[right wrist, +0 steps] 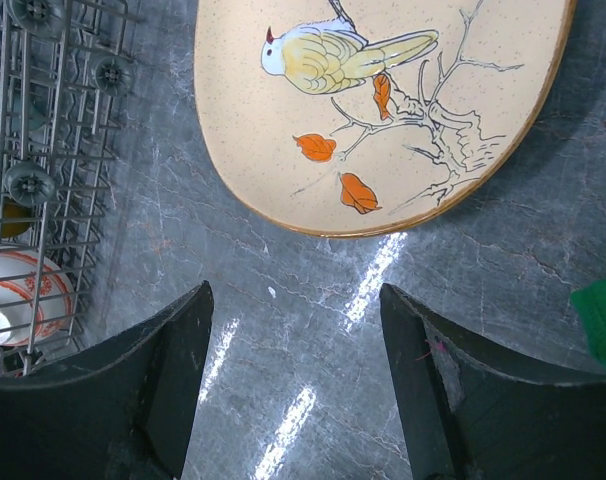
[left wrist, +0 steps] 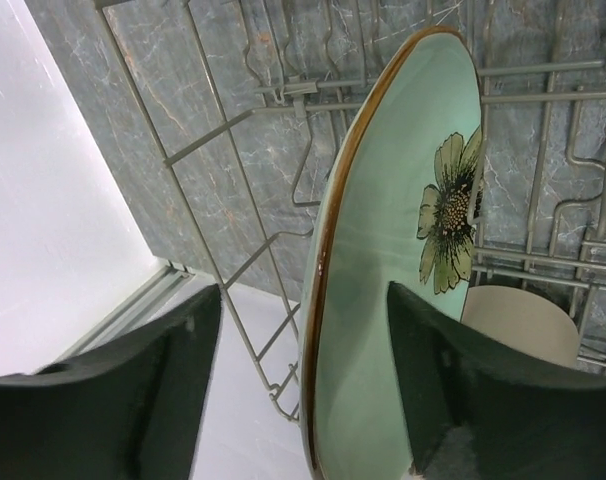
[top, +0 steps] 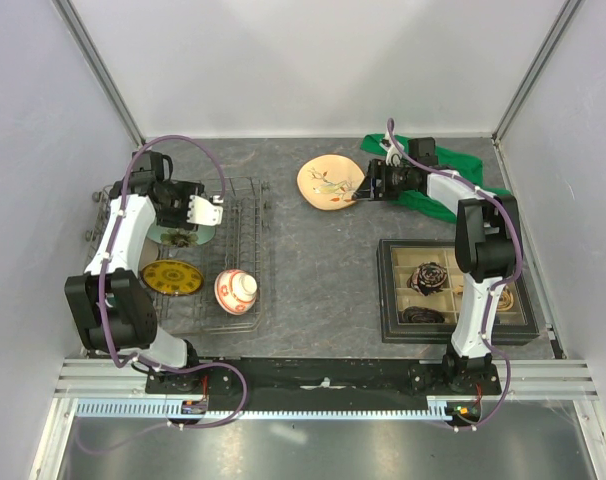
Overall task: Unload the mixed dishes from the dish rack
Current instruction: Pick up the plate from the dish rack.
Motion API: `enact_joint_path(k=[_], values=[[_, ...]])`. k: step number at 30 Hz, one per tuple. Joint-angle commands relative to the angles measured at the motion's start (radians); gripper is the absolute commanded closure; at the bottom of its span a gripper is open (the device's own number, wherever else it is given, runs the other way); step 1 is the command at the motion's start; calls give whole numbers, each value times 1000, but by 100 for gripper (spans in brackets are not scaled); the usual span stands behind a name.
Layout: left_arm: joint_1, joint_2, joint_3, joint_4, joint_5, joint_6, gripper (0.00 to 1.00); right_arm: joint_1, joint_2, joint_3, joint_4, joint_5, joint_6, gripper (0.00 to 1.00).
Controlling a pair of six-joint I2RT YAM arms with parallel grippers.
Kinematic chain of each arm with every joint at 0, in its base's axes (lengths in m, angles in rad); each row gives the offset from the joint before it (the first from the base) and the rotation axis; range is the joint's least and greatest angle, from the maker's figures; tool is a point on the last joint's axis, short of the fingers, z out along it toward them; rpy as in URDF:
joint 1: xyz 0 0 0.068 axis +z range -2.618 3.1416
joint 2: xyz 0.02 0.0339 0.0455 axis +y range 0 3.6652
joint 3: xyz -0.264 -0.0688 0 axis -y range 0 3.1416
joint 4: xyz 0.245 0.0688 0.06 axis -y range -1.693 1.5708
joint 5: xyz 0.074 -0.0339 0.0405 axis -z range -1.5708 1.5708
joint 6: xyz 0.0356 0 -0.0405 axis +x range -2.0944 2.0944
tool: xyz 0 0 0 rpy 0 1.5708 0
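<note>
Toward the far left of the dish rack (top: pixel 251 215), the left gripper (left wrist: pixel 303 295) straddles the pale green plate with dark flower (left wrist: pixel 383 250), which stands on edge among the tines. The jaws are spread to either side of the rim with a clear gap on one side, so they have no hold on the plate. Nearer in the rack lie the yellow-gold patterned plate (top: pixel 172 277) and, to its right, the red-and-white patterned bowl (top: pixel 236 290), while the plain beige cup (left wrist: pixel 518 320) sits just beside the green plate. Right of the rack, the right gripper (right wrist: pixel 293 300) hangs wide open and empty over the table (top: pixel 313 260), at the right edge of a beige bird plate (top: pixel 330 183) lying flat.
</note>
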Motion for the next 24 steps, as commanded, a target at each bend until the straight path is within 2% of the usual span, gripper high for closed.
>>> enact_joint_path(k=[1,5,10,17,24], values=[[5,14,43,-27,-7,51,34,-7,18,-3,17,-23,-22,25],[6,19,43,-44,-22,48,46,-10,20,-5,14,-23,-22,25],[6,16,50,-71,-19,43,55,-16,26,-1,13,-26,-15,25],[6,3,60,-102,-36,40,78,-24,30,-3,14,-29,-10,25],[5,-15,78,-116,-10,31,89,-29,37,-1,14,-35,-4,25]])
